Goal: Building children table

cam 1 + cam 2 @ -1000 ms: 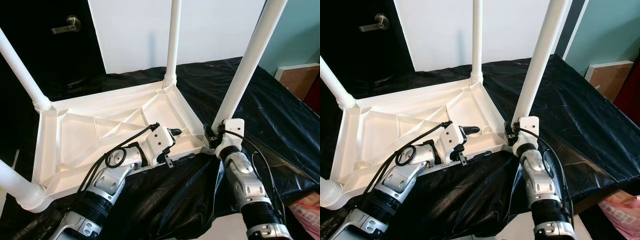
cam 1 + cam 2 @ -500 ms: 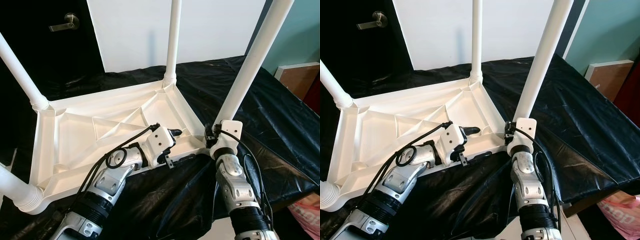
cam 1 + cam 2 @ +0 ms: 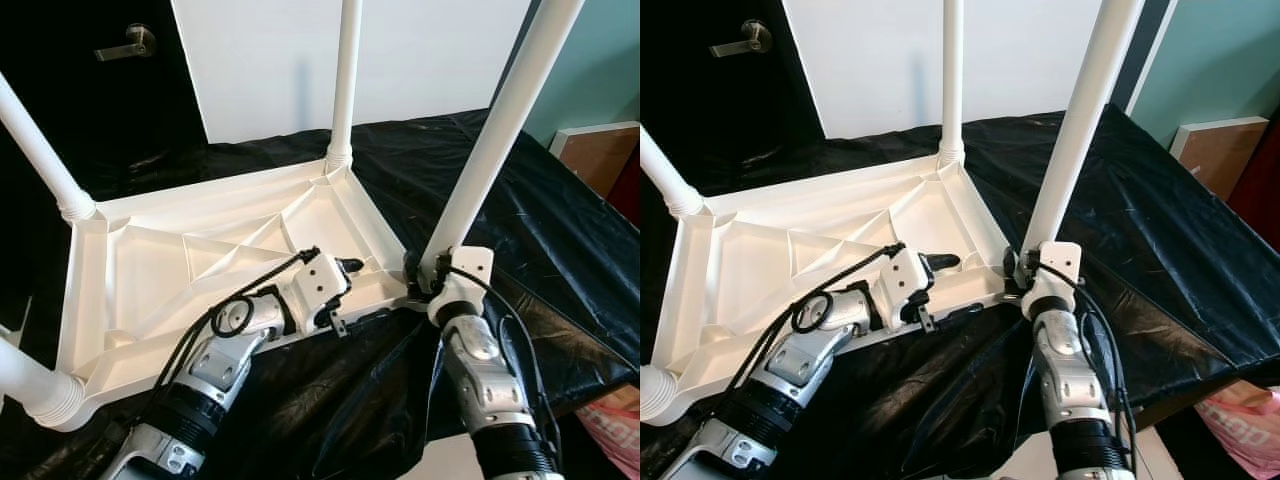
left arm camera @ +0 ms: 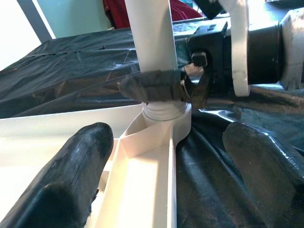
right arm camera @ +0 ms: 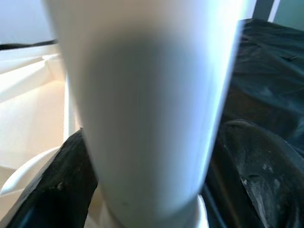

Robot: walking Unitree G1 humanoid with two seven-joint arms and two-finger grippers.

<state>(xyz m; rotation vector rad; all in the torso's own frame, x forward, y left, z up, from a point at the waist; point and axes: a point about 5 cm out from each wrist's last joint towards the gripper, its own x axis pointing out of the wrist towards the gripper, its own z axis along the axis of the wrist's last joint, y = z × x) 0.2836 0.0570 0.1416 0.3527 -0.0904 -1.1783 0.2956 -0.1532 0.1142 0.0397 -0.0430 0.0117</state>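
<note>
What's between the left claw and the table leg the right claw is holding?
A bare run of the white tabletop rim, seen in the left wrist view, leads from the left claw to the leg.

One tabletop (image 3: 200,260) is lying upside down. Four legs are standing on it: near left (image 3: 35,385), far left (image 3: 40,150), far right (image 3: 345,80), near right (image 3: 495,130). Two grippers are working: left (image 3: 345,268), right (image 3: 422,275).

text: none legible | pink bag (image 3: 1245,425): lettering possibly there, too cropped
</note>
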